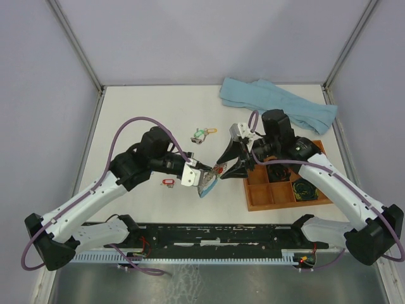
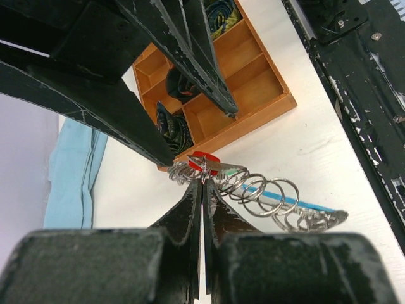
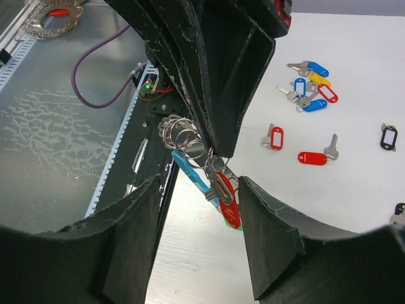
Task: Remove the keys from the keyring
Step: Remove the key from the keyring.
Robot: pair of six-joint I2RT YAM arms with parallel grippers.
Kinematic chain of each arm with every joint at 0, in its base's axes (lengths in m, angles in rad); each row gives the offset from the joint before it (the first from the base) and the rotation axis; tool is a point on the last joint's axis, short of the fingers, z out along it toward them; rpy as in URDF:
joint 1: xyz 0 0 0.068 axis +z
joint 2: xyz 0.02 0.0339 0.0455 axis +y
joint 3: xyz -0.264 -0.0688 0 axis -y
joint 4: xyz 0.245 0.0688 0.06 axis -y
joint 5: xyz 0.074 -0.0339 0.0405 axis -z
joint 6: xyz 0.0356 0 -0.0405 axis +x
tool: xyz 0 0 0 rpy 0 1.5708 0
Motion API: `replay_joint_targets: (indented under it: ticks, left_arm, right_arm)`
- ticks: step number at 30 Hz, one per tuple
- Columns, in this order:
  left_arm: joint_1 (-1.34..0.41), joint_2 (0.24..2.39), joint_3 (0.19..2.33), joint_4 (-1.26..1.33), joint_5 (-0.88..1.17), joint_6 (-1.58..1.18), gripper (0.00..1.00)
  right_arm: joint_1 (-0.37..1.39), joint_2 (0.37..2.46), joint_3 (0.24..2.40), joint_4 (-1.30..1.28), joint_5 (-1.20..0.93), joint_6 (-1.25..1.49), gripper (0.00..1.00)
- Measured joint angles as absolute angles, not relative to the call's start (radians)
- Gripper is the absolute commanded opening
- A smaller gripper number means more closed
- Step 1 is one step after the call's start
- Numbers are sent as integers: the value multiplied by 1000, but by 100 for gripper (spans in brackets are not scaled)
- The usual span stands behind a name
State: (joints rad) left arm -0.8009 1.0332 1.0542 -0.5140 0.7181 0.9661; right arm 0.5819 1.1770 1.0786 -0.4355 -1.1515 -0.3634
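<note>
My left gripper (image 1: 201, 170) (image 2: 204, 183) is shut on the small rings of the keyring (image 1: 207, 184) (image 2: 313, 206), holding it well above the table. Its light-blue arc (image 3: 188, 172) hangs below the left fingers (image 3: 215, 95). A silver key with a red tag (image 3: 230, 206) (image 2: 204, 158) dangles from the rings. My right gripper (image 1: 229, 164) (image 3: 199, 187) is open, one finger on each side of that key, and the red tag sits close to the right-hand finger (image 3: 278, 234). Loose keys (image 1: 204, 133) (image 3: 310, 85) lie on the table, along with a red-tagged one (image 1: 168, 182).
A wooden compartment tray (image 1: 256, 196) (image 2: 266, 95) holding coiled black cables stands right of the grippers. A blue cloth (image 1: 278, 104) (image 2: 73, 171) lies at the back right. More red-tagged keys (image 3: 273, 137) and a black tag frame (image 3: 388, 136) rest on the table.
</note>
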Motion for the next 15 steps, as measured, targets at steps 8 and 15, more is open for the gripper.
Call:
replay_joint_targets:
  ticks: [8, 15]
  left_arm:
    - [-801, 1021, 1038, -497, 720, 962, 3]
    - [-801, 1002, 1024, -482, 741, 950, 3]
  right_arm:
    - [580, 1209, 1096, -500, -1162, -373, 60]
    - [580, 1269, 1095, -506, -1161, -371, 64]
